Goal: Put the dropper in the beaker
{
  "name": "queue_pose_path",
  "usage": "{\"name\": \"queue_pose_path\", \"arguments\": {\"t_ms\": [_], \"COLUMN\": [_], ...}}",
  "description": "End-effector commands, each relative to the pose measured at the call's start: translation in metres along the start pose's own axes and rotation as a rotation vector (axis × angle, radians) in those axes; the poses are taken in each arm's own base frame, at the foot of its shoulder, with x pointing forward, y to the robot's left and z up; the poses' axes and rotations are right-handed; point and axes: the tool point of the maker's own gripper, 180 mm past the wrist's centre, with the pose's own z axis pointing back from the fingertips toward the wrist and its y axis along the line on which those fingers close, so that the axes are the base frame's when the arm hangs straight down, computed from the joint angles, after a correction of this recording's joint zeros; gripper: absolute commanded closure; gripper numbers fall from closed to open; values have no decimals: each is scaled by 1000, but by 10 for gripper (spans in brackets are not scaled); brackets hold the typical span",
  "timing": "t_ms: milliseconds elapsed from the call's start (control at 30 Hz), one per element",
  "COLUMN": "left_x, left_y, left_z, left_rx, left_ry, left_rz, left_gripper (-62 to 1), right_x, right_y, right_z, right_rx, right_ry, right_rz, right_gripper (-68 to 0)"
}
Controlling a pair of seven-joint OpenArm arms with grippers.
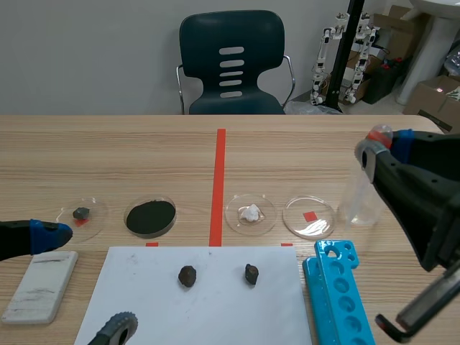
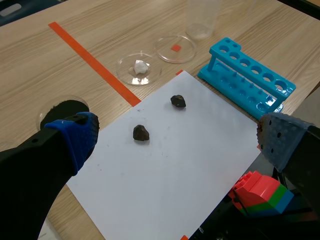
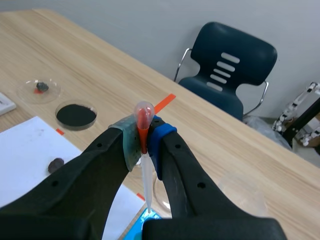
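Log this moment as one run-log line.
right tool: shut on dropper, raised near beaker | dropper: not yet in beaker | left tool: open, over white paper

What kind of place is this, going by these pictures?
Likely a robotics lab staged as a chemistry bench: a clear beaker, petri dishes and a blue test tube rack sit on the table, with small robot figures behind.

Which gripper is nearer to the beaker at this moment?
Right. The right gripper, shut on the dropper, is close by the top of the beaker; the left gripper, open, is far off at the other side of the table.
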Motion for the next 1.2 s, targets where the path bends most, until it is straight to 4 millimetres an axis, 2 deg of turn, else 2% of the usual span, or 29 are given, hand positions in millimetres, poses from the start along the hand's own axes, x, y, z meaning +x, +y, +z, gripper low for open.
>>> {"name": "queue_pose_path", "arguments": {"t_ms": [0,33,267,800,967,1167], "left_x": [6,6,6,6,6,6], "left_y": [-3,-3,-3,-3,-3,-3], "left_z": [0,0,0,0,0,0], "left_rx": [0,0,0,0,0,0], "left_ry": [-26,-26,-26,-26,-26,-26], "left_rz": [16,16,16,16,16,16], "left_gripper": [-623,-623,-623,-623,-623,-623], "right_x": [6,9,14,11,3,-6], "right_y": [-8,-14,-23,-29,-42,-72], "right_z": [-1,-3,-10,-15,-21,-30], "right_rx": [-20,-33,-52,-64,-94,-164], "right_ry": [-26,-37,-54,-33,-23,-48], "right_rz": [19,39,70,87,84,76], "right_gripper": [-11,-11,-11,-11,-11,-11]}}
